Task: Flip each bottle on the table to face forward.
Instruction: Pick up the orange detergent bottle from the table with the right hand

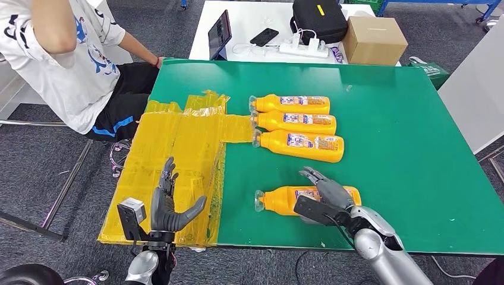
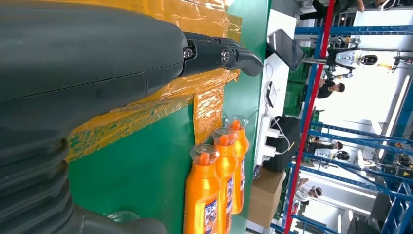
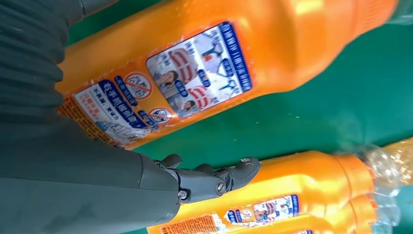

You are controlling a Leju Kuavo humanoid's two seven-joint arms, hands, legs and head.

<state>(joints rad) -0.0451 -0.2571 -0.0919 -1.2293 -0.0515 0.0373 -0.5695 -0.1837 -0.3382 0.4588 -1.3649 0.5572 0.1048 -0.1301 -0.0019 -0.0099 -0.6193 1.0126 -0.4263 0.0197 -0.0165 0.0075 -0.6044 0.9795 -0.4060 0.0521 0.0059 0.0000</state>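
The left hand (image 1: 168,205) hovers upright over the yellow film (image 1: 178,154), fingers spread, holding nothing. Right of the film, the right hand (image 1: 324,199) hovers fingers-apart over the lone bottle (image 1: 279,200), near the green surface (image 1: 416,148)'s front edge, without gripping. Three bottles (image 1: 297,127) lie side by side beyond it.

Left hand (image 1: 168,205) raised with fingers spread; right hand (image 1: 325,195) reaching forward, uncurled.

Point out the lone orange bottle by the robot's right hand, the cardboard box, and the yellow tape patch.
lone orange bottle (image 1: 279,200): head view, bare body near the neck.
cardboard box (image 1: 374,38): head view, top flap.
yellow tape patch (image 1: 178,148): head view, its middle.
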